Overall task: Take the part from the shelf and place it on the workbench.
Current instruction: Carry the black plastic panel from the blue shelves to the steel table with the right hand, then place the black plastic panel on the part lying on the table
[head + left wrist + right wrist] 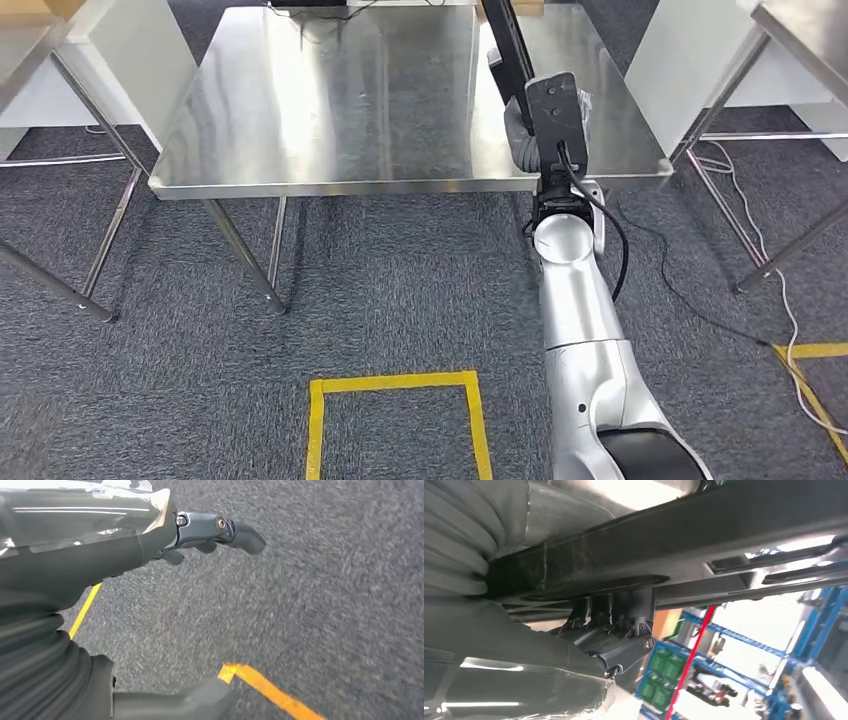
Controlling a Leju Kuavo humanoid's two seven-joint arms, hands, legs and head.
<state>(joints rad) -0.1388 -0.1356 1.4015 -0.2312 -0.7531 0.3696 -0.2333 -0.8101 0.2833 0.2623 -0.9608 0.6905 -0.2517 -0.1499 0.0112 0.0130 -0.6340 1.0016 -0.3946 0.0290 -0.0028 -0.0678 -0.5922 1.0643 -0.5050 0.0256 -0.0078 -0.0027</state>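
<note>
The steel workbench stands straight ahead. My right arm reaches over its front right corner, and my right hand is mostly hidden behind the black wrist camera box. It holds the part, a long black bar that runs away from me above the tabletop. In the right wrist view the dark fingers wrap around the black bar. I cannot tell whether the bar touches the tabletop. My left hand hangs over the grey carpet, fingers spread and holding nothing.
Steel-topped tables stand at the left and right of the workbench. Yellow tape marks a square on the carpet in front of it. Cables lie on the floor at the right. Blue shelving shows past the bar.
</note>
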